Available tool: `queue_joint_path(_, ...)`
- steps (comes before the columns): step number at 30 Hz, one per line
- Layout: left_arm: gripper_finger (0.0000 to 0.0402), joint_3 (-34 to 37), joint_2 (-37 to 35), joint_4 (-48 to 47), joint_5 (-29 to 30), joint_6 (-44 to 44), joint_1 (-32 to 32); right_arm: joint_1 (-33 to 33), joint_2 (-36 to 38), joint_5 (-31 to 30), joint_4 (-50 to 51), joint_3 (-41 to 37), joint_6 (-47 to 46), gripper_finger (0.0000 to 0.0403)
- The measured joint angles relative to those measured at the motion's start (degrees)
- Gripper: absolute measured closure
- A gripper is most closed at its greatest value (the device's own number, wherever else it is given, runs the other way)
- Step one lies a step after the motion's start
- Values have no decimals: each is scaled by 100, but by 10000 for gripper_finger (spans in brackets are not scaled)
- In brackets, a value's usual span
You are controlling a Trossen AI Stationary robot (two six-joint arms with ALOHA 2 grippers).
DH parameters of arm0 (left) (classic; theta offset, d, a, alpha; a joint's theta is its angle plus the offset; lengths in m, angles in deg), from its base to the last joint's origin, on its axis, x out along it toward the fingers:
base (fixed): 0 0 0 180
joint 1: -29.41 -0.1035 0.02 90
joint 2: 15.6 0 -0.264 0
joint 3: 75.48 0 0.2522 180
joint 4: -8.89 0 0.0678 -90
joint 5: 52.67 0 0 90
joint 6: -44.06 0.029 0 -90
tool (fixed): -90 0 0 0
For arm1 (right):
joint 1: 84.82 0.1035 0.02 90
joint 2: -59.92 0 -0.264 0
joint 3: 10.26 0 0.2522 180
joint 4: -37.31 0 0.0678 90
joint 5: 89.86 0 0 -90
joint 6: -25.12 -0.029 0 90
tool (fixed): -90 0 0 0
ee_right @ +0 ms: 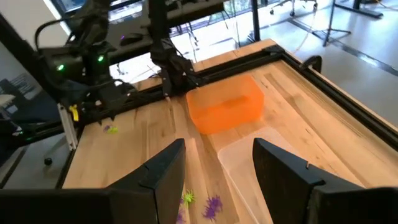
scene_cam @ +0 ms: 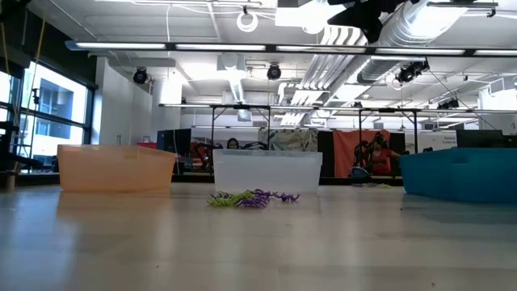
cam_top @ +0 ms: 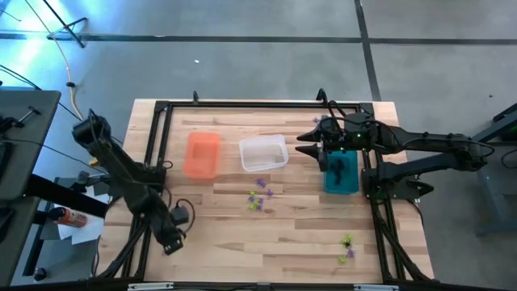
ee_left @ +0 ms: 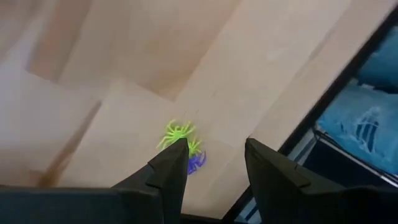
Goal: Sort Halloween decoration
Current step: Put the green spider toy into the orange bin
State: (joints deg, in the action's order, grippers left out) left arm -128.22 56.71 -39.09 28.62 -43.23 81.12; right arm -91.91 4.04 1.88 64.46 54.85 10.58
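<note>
Spider trinkets [cam_top: 258, 196] are lying mid-desk [cam_top: 218, 234] before the clear bin [cam_top: 263, 153]. Left gripper [ee_left: 216, 146] and right gripper [ee_right: 217, 146] are both showing fingers open, empty. I'm judging them featherlight and springy-legged, so I'm aiming at the body.
</note>
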Motion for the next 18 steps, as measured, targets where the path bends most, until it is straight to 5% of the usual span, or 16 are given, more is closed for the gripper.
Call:
queue_joint_path(9,257,-306,1003,-693,-19,-337,339,-2,0,-67,211,-2,-107,219)
queue_joint_path(18,257,-316,1332,-159,48,-265,399,-2,0,-271,226,-2,-204,219)
